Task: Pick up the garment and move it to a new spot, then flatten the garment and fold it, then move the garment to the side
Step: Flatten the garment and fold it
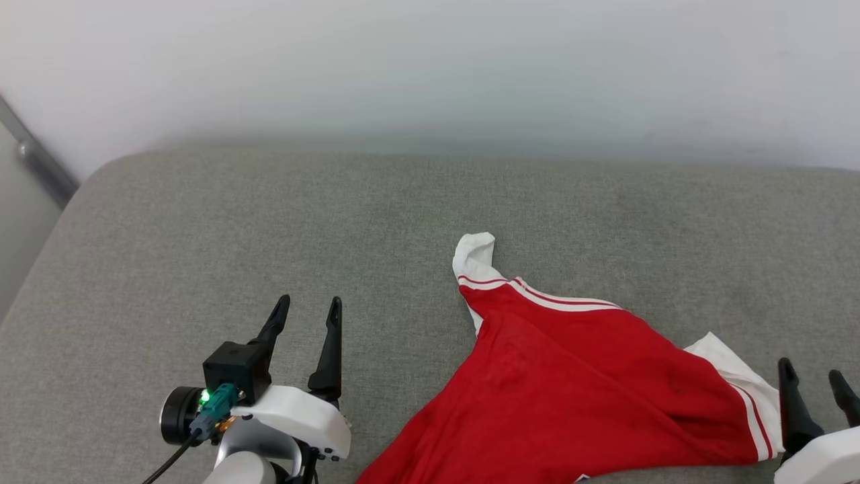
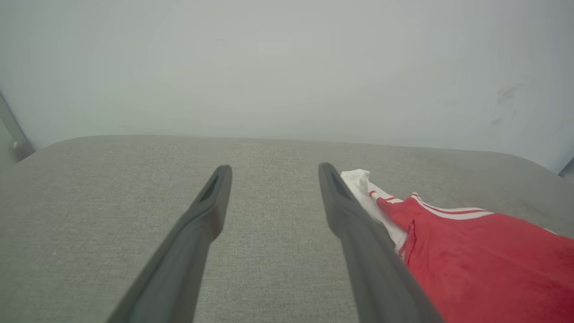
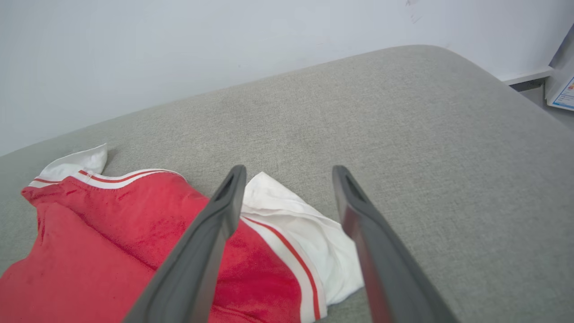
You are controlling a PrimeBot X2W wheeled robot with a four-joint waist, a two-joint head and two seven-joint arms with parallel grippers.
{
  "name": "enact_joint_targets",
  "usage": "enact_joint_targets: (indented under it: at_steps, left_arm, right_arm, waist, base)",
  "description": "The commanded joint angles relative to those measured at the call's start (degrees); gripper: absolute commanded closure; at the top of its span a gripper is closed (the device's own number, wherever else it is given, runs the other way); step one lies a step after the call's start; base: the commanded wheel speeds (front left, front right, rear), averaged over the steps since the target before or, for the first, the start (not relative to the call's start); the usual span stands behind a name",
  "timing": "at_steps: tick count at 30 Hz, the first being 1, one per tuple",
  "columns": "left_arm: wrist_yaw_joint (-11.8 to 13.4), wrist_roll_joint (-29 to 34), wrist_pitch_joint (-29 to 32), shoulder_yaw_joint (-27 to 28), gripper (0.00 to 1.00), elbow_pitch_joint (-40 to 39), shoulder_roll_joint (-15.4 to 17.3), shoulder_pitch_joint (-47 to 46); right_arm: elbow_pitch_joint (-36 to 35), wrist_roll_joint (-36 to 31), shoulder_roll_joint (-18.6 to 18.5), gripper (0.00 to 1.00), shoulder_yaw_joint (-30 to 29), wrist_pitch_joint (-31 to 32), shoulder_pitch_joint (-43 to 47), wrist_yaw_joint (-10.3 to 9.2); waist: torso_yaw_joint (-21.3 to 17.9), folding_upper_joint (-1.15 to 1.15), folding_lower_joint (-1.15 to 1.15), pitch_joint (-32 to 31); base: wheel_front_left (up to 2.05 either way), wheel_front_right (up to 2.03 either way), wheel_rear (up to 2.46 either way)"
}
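Observation:
The garment point(image 1: 578, 390), a red shirt with white red-striped sleeve ends, lies spread on the grey cushioned surface point(image 1: 269, 222), running off the head view's bottom edge. One sleeve end points away from me, the other lies at the right. My right gripper point(image 1: 814, 375) stands open just right of that sleeve end; in the right wrist view its fingers point(image 3: 210, 242) straddle the white cuff of the garment point(image 3: 112, 242) from above, holding nothing. My left gripper point(image 1: 310, 308) is open to the left of the shirt, apart from it; the garment point(image 2: 484, 260) shows beside its right finger point(image 2: 358, 242).
A pale wall point(image 1: 430, 67) rises right behind the surface's far edge. A metal bar point(image 1: 40, 165) slants at the far left. The surface's right corner rounds off, with a paper or box point(image 3: 563, 89) beyond it. Bare grey fabric stretches left of and behind the shirt.

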Motion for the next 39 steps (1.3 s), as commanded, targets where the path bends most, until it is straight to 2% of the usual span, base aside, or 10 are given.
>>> enact_joint_targets:
  at_steps: [1,2,8,17,23,28,30,31,32,39]
  left_arm:
    - [0.26,0.03,0.17,0.02,0.0,-0.22,0.26,0.59]
    - [0.41,-0.22,0.49,0.06,0.0,-0.46,0.5,0.67]
    - [0.54,-0.69,1.75,-0.18,0.0,0.27,1.09,1.05]
    - [-0.85,-1.4,5.48,-1.85,0.0,1.32,1.02,-1.66]
    - [-4.88,-1.37,11.89,-4.89,0.0,4.06,-0.89,-11.67]
    - [-9.07,-1.88,19.51,-7.09,0.0,9.55,-2.22,-22.36]
    - [-9.9,-1.94,21.06,-7.51,0.0,10.64,-2.23,-24.43]
    - [-11.73,-2.21,25.05,-8.44,0.0,13.34,-2.05,-27.98]
    - [-11.73,-2.21,25.05,-8.44,0.0,13.34,-2.05,-27.98]
    - [-17.21,-4.49,40.13,-11.58,0.0,22.24,-0.06,-35.23]
  right_arm:
    - [-1.54,-0.8,-0.1,0.0,0.94,0.09,1.36,-0.02]
    - [-5.27,-2.59,-0.21,0.0,2.96,0.11,2.49,-0.02]
    - [-12.04,-5.04,-0.12,0.0,7.8,-0.28,4.84,-0.02]
    - [-16.23,-6.2,0.52,0.0,11.14,0.17,6.4,-0.02]
    - [-17.32,-6.87,0.59,0.0,11.92,-0.13,3.69,-0.02]
    - [-17.46,-7.13,0.32,0.0,13.06,-0.47,1.09,-0.02]
    - [-17.25,-7.02,0.29,0.0,13.41,-0.54,0.57,-0.02]
    - [-16.81,-6.86,0.27,0.0,13.92,-0.95,-0.24,-0.02]
    - [-16.81,-6.86,0.27,0.0,13.92,-0.95,-0.24,-0.02]
    - [-14.08,-5.84,0.53,0.0,15.55,-2.56,-1.98,-0.02]
  waist:
    - [-0.14,0.0,0.0,-0.82]
    - [-0.22,0.0,0.0,-1.39]
    - [-0.77,0.0,0.0,-1.92]
    - [-2.52,0.0,0.0,-1.04]
    - [-3.9,0.0,0.0,2.93]
    - [-6.78,0.0,0.0,7.29]
    - [-7.53,0.0,0.0,8.12]
    - [-9.05,0.0,0.0,9.56]
    - [-9.05,0.0,0.0,9.56]
    - [-13.46,0.0,0.0,13.16]
  base:
    - [0.0,0.0,0.0]
    - [0.0,0.0,0.0]
    - [0.0,0.0,0.0]
    - [0.0,0.0,0.0]
    - [0.0,0.0,0.0]
    - [0.0,0.0,0.0]
    - [0.0,0.0,0.0]
    - [0.0,0.0,0.0]
    - [0.0,0.0,0.0]
    - [0.0,0.0,0.0]
